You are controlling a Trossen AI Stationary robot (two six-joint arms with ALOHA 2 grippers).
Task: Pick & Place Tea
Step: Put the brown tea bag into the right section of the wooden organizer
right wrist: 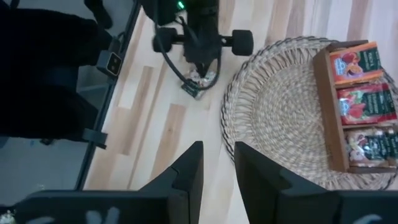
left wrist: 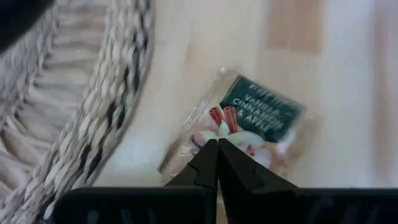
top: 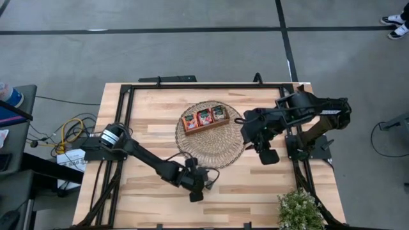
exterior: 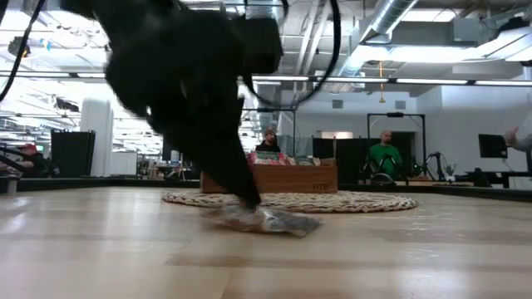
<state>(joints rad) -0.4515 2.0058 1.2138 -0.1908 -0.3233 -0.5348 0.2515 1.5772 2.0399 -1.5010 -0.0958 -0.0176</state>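
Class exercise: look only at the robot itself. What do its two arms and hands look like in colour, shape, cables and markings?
Both arms are black and jointed. The left arm has a silver-white cylindrical band near its base. The left hand ends in two slim, dark, pointed fingers; from the right wrist view, a black cable loops beside it and a small green light glows above. The right hand has two flat, dark, blade-like fingers.

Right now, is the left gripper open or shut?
Shut on a tea sachet lying on the table beside the mat: left gripper's fingertips meet over its face.

Overhead view looks straight down; low view skims the surface (exterior: 349,257); wrist views sit close; all share the woven mat (top: 211,150)
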